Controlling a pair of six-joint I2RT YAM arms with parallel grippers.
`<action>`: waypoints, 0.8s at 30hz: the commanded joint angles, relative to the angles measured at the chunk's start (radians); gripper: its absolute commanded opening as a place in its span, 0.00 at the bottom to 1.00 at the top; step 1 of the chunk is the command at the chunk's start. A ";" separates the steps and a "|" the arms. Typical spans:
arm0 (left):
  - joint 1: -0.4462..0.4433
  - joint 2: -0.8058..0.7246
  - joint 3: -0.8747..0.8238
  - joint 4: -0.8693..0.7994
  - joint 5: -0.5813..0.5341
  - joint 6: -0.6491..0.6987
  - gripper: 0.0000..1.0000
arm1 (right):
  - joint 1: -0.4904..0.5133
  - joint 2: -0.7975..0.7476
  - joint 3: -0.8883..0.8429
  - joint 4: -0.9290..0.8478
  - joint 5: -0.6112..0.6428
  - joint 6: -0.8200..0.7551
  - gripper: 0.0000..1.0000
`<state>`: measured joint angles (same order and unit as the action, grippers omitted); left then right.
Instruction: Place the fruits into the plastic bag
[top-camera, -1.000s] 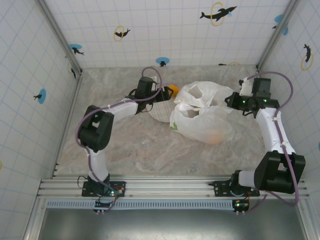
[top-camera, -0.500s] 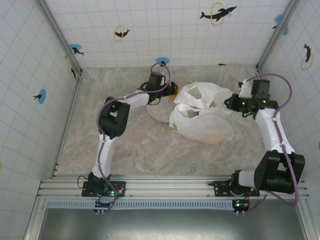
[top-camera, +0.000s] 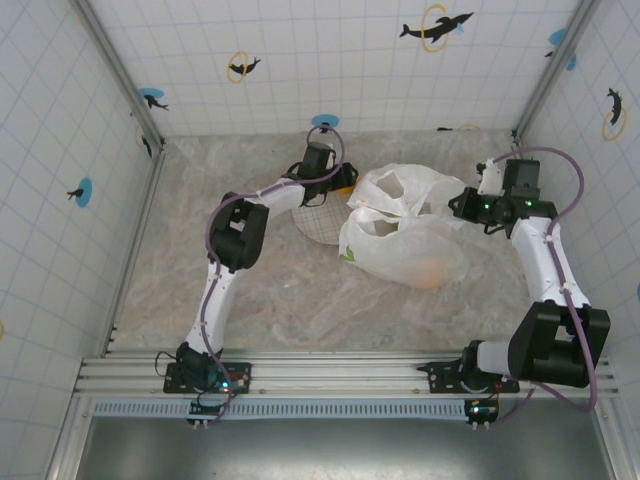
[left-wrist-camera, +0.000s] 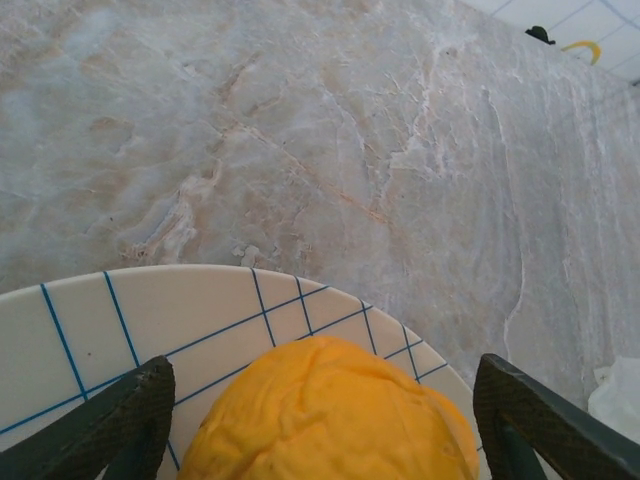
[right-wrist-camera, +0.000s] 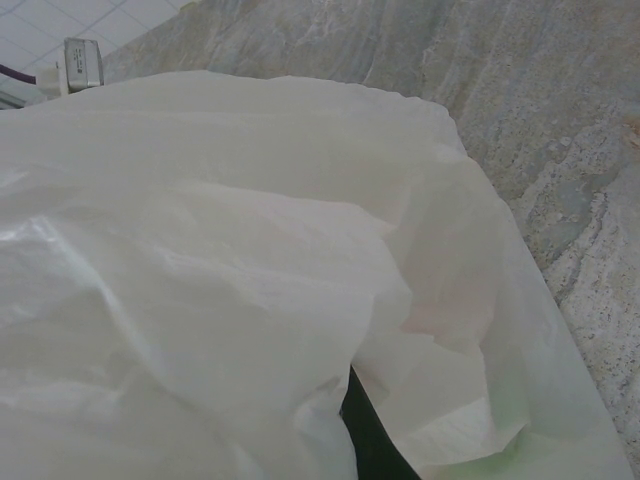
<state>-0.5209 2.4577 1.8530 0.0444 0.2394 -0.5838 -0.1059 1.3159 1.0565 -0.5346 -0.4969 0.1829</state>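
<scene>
Left gripper, newly advanced, straddles the glossy yellow-orange round fruit, jaws unclosed — grasp imminent; right gripper clamps the translucent white plastic bag.

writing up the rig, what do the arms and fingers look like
The left arm and right arm have white links, black joints and a looping purple cable. Green lights dot the right one. The left fingers are dark and tapered.
</scene>
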 joint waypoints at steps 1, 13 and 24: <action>0.000 0.022 0.031 -0.022 0.029 -0.011 0.72 | -0.006 -0.014 -0.016 0.019 -0.006 0.001 0.00; 0.001 -0.029 -0.003 -0.025 0.005 0.014 0.56 | -0.006 -0.012 -0.023 0.024 -0.010 0.003 0.00; 0.038 -0.216 -0.194 0.058 -0.024 0.023 0.50 | -0.006 -0.019 -0.036 0.025 -0.009 0.006 0.00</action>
<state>-0.5076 2.3402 1.6936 0.0574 0.2371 -0.5766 -0.1059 1.3159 1.0363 -0.5301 -0.4980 0.1841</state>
